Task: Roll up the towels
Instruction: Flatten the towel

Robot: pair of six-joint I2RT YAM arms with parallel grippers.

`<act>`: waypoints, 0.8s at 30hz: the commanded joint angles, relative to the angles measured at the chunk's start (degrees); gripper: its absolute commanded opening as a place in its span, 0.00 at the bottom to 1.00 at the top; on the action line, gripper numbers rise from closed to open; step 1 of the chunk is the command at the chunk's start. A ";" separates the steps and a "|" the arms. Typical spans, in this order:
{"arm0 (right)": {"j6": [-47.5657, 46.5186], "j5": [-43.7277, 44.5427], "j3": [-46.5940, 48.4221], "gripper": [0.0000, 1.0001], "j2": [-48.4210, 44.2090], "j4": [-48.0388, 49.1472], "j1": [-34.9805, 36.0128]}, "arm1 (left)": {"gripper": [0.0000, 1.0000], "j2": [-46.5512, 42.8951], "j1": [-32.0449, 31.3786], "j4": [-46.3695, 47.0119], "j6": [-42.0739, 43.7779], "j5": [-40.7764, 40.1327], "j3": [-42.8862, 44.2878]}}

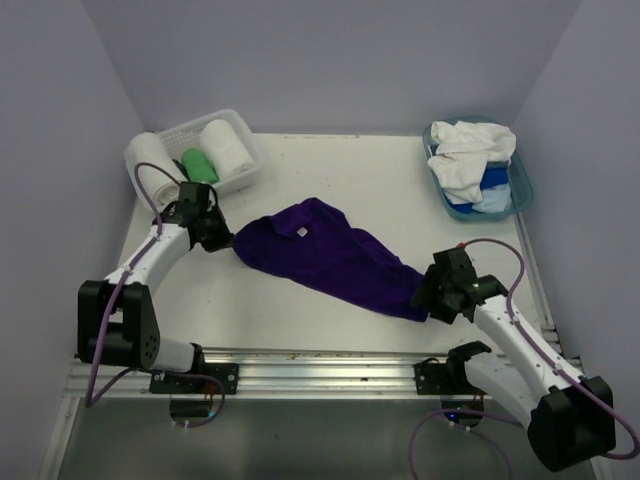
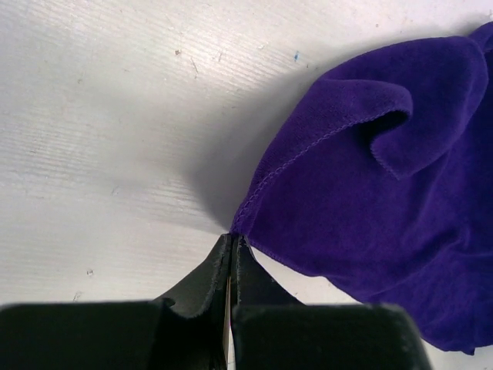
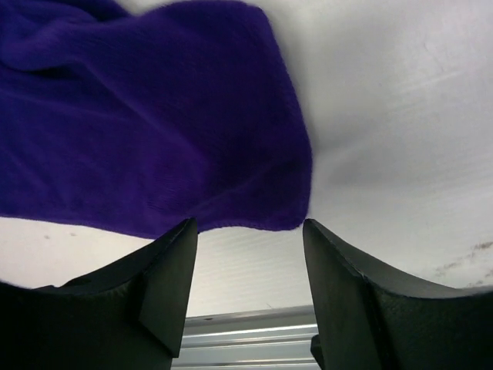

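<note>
One worktop [image 1: 330, 170] carries all items. One purple towel [image 1: 320, 250] lies unrolled and rumpled across its centre, running from left to near right. One tub [image 1: 520, 190] at far right holds one loose white towel [image 1: 468, 155] over blue cloth [image 1: 495, 180]. One basket [image 1: 245, 140] at far left holds one white roll [image 1: 228, 148] and one green roll [image 1: 200, 165]. A second white roll [image 1: 148, 158] sits at its left edge. Left pincer [image 2: 233, 245]: pressed together, pinching the purple towel's left corner. Right pincer [image 3: 248, 225]: spread, at the towel's near-right end.
</note>
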 commanded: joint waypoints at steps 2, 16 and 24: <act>8.00 3.21 -3.07 0.53 -0.97 -4.15 0.65 | 0.00 -3.02 0.03 -0.80 -0.87 0.50 -1.09; 8.18 4.02 -5.36 0.53 7.28 7.89 0.74 | 0.00 -4.34 0.03 -0.28 -1.31 1.03 -2.15; 10.82 2.78 -8.61 0.52 3.25 6.58 0.65 | 0.00 -4.78 0.03 0.07 -1.84 1.64 -2.06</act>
